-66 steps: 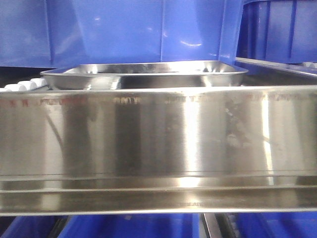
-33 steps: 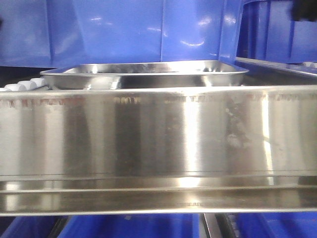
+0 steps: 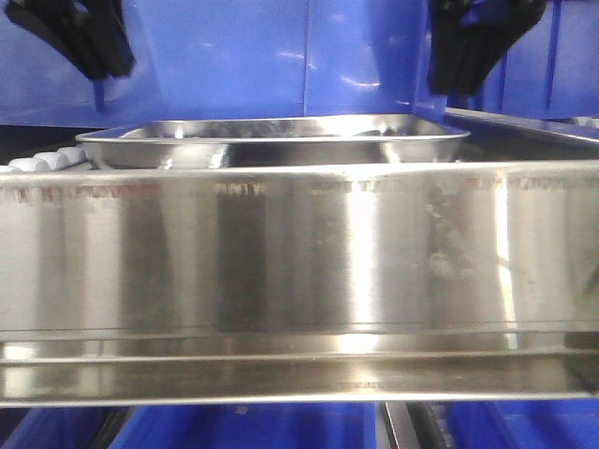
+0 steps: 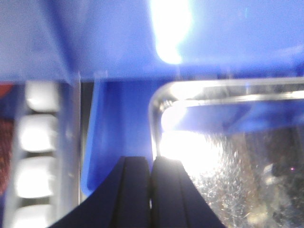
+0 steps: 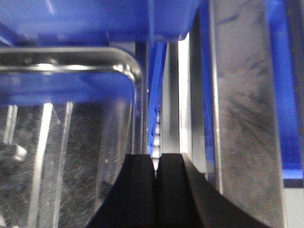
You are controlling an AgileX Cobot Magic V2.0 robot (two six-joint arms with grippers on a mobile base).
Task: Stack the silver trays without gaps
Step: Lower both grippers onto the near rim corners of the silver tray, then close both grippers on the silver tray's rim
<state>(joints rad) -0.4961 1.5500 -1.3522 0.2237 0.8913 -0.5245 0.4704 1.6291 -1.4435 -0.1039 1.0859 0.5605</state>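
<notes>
1. Sitting on the shelf behind the brushed-steel rail (image 3: 299,262), the silver trays (image 3: 271,140) lie level before a blue bin (image 3: 234,56); perhaps a nested stack, but glare hides it.
2. Clenched and empty, the left pincer (image 4: 151,190) and right pincer (image 5: 156,190) hang over the trays' left and right edges.

The left gripper (image 4: 151,166) hangs above the left end of the silver tray (image 3: 271,137). The right gripper (image 5: 156,164) hangs above its right end. Both black grippers are pressed fully closed.
</notes>
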